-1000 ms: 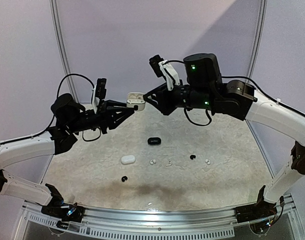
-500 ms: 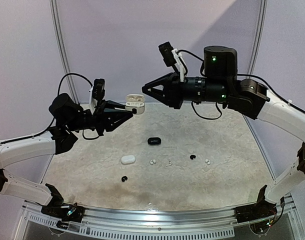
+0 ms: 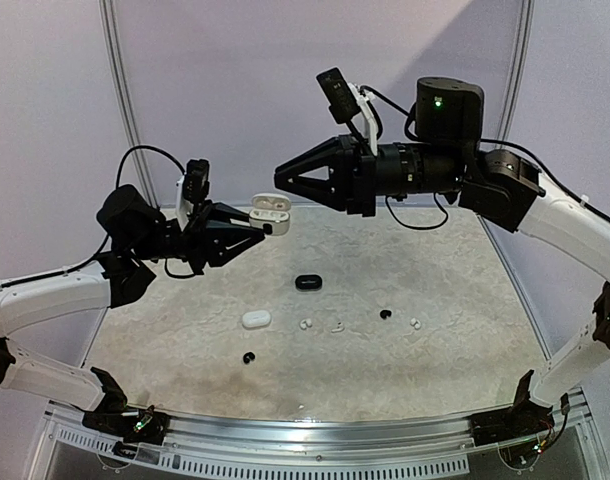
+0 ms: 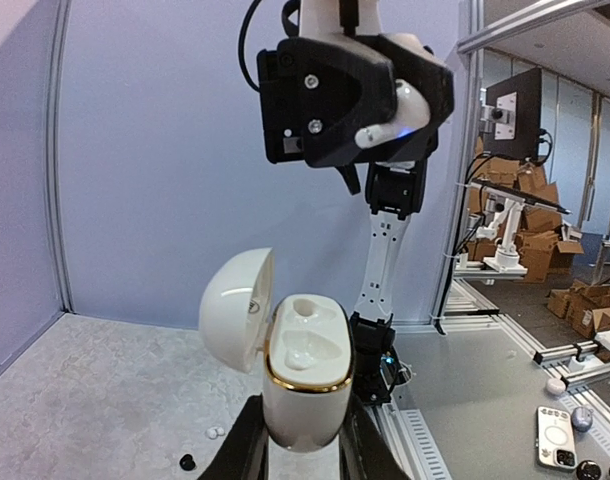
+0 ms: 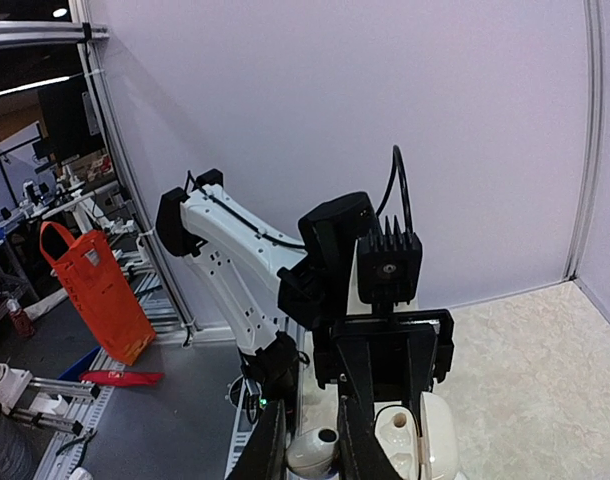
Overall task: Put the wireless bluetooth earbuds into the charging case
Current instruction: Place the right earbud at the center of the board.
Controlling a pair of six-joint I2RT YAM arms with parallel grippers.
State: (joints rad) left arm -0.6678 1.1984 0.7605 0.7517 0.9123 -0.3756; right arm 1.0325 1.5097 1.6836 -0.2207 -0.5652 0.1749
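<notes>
Left gripper (image 3: 257, 228): closed on the lower body of the white charging case (image 3: 272, 213), holding it clear above the desk (image 3: 435, 290). The case mouth faces away from that gripper. The hinged lid (image 4: 235, 310) is swung fully open to one side. In the left wrist view both seats look unfilled, but white on white makes this uncertain.

Right gripper (image 3: 280, 181): nearly closed. The right wrist view shows a small white rounded piece with a dark spot pinched between the fingertips; I read it as a white earbud (image 5: 315, 450). The case lies just ahead of and a little below these tips, not touching.

Other earbuds (image 3: 305, 323) lie on the desk, well below both grippers.

Step in hand (judgement): seat the held bud in an open cavity.

Notes for doing it well:
- Keep the left gripper motionless so the case acts as a fixture.
- Turn the right wrist until the bud's stem lines up with the seat, before closing the gap.
- Come in on the side away from the lid; a knock could swing it shut.
- Advance slowly along the seat axis.
- Part the fingers only slightly, and only once the bud sits down in the seat.
- The glossy bud may twist in the pinch; check its orientation in the right wrist view first.
</notes>
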